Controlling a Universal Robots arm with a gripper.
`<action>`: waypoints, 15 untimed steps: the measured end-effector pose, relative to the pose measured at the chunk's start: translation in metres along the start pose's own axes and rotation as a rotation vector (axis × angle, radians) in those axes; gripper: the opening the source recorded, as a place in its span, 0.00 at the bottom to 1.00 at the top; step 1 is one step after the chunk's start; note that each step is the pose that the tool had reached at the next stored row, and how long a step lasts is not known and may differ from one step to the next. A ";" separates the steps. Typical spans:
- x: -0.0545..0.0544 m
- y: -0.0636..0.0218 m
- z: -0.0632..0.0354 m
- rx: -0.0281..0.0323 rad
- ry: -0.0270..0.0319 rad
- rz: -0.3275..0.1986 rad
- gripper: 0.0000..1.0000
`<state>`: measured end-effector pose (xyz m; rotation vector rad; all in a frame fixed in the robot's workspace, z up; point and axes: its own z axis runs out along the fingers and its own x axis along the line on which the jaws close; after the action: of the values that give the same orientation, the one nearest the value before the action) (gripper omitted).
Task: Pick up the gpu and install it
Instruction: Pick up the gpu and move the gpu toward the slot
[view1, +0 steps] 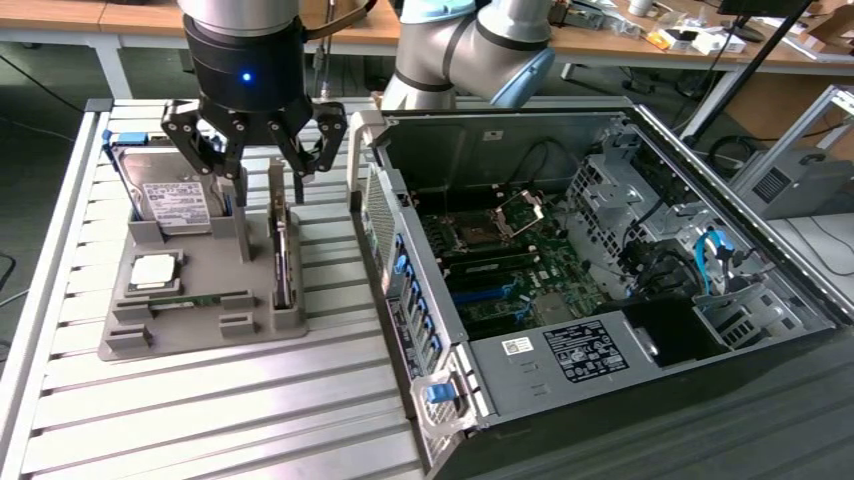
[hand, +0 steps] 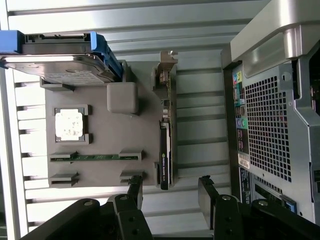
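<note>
Ribbed aluminium worktop (view1: 200, 410), an open computer case (view1: 561, 350) on the exterior view's right: the gpu (view1: 280, 255), a thin black card with a silver-grey bracket (view1: 275, 185), stands on edge in the grey tray (view1: 174, 340), on the side nearest the case. My tool (view1: 260, 160) hangs above it, jaws spread wide, holding and touching nothing. The card's long axis runs alongside the case wall, bracket end farthest from the exterior camera.

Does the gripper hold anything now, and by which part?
Nothing. The open gripper hangs above the thin black circuit card with silver bracket, upright in the grey tray.
</note>
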<state>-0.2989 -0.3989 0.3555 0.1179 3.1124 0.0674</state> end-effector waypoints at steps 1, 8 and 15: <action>0.000 0.0000 0.0003 -0.0001 0.0000 0.000 0.57; 0.000 -0.0001 0.0031 0.0000 0.0000 0.000 0.57; 0.000 -0.0002 0.0060 0.0001 0.0001 0.000 0.57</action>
<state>-0.2983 -0.3989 0.3495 0.1179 3.1126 0.0673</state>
